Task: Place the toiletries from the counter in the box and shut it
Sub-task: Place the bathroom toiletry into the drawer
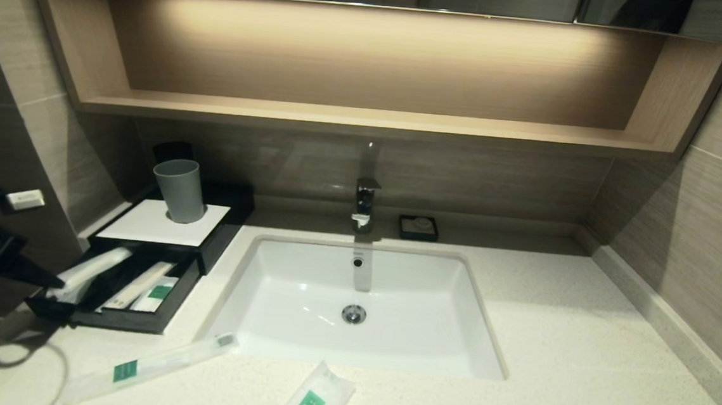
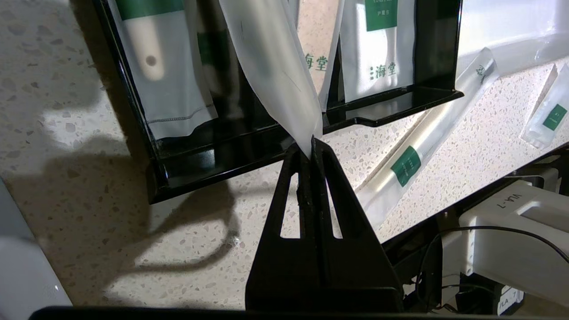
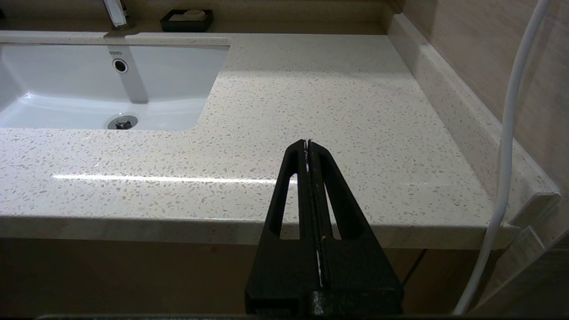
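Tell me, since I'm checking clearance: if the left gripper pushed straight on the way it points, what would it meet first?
Probably the open drawer's black front rim of the box: the left gripper, shut on a toothbrush packet, points at it. Depth is unclear.

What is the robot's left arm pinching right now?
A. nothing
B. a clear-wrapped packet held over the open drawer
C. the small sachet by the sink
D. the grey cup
B: the left gripper has its jaws shut on the end of a clear-wrapped packet that hangs over the drawer of the box.

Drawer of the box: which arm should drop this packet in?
Left. The left gripper already pinches the packet over the open drawer. The right gripper is parked off the counter's far side.
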Robot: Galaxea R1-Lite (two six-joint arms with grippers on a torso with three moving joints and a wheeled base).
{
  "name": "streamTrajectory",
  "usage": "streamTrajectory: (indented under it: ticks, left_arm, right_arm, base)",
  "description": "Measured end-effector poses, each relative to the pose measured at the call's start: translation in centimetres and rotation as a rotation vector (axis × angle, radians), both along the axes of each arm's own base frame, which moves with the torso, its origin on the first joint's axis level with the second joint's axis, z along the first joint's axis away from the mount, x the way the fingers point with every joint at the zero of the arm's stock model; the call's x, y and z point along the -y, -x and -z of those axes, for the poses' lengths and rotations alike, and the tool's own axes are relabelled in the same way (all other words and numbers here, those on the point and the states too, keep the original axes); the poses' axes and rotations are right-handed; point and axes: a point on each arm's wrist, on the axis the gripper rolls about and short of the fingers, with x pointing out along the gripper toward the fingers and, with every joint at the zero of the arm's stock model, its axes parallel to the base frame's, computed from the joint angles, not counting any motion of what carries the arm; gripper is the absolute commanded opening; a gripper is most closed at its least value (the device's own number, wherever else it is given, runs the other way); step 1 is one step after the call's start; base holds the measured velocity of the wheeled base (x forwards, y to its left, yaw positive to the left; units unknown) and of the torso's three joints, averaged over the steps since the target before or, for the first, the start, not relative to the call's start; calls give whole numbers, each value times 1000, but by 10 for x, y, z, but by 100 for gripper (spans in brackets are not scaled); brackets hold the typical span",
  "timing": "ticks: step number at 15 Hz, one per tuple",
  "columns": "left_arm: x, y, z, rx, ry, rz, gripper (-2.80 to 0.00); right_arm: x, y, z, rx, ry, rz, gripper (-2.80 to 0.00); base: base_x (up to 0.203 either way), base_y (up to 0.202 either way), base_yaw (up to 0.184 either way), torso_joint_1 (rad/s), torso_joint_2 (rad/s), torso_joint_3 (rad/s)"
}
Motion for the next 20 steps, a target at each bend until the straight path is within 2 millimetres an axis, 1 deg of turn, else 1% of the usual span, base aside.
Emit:
streamTrajectory:
  ticks: [3,8,20]
  left_arm:
    - [4,-3,1,-16,0,-5,-280]
    - [12,-19,4,-43,-56,-58,-280]
    - [14,-30,10,-31,-122,-49,-280]
  right_arm:
    - [0,0,0,0,-1,0,-280]
    - [0,0,0,0,-1,0,-280]
    - [0,0,0,0,-1,0,-280]
  base:
    - [0,0,0,0,0,0]
    - [0,0,0,0,0,0]
    - [0,0,0,0,0,0]
